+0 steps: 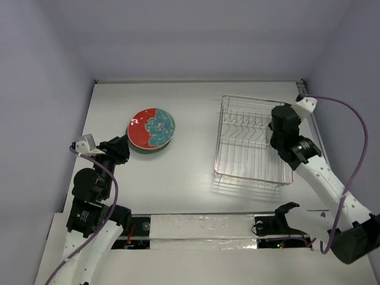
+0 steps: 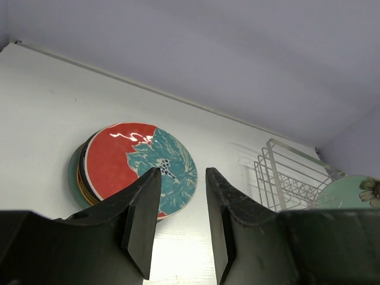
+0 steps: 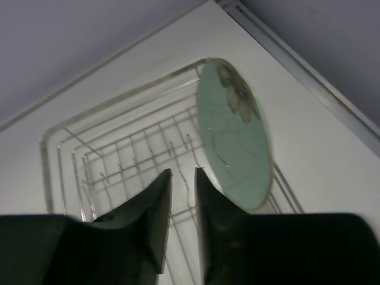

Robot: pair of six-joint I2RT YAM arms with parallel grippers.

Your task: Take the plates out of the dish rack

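A stack of plates (image 1: 151, 129) lies flat on the white table at the left; its top plate (image 2: 139, 166) is red with a teal flower. My left gripper (image 1: 122, 148) is open and empty just near of the stack, which shows beyond its fingertips in the left wrist view (image 2: 183, 173). The silver wire dish rack (image 1: 249, 98) stands at the right. A pale green plate (image 3: 234, 136) with a flower stands upright at the rack's right end; my right arm hides it in the top view. My right gripper (image 3: 183, 172) hovers over the rack beside that plate, jaws slightly apart and empty.
The rack (image 2: 285, 172) and the green plate (image 2: 347, 190) also show at the right of the left wrist view. A metal rail (image 3: 309, 71) runs along the table's right edge. A foil tape strip (image 1: 202, 225) lies along the near edge. Walls close in on three sides.
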